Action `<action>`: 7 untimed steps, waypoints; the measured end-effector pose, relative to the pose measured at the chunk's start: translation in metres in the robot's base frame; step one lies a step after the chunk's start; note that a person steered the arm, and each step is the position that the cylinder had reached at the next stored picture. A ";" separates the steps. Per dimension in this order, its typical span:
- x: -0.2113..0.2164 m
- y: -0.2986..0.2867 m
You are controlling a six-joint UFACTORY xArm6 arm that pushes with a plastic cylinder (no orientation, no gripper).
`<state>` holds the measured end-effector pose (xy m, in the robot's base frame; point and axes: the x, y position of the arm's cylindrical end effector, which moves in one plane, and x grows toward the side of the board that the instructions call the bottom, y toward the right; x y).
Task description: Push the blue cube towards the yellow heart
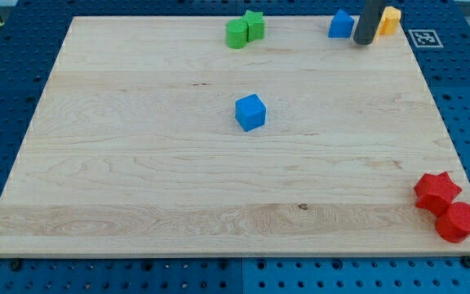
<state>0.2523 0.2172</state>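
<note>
The blue cube [250,112] sits near the middle of the wooden board [137,163]. No yellow heart shows clearly; a yellow block [391,20] at the view's top right is partly hidden behind my rod, so its shape cannot be made out. My tip [364,41] rests at the top right, between that yellow block and a second blue block [341,24]. The tip is far to the upper right of the blue cube, not touching it.
A green star [254,24] and a green cylinder-like block [237,34] touch at the top centre. A red star [437,192] and a red cylinder [458,222] sit at the bottom right corner. A marker tag [423,37] lies off the board's top right.
</note>
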 end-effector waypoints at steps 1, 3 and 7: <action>-0.010 0.000; 0.041 0.016; 0.111 -0.199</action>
<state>0.3633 0.0181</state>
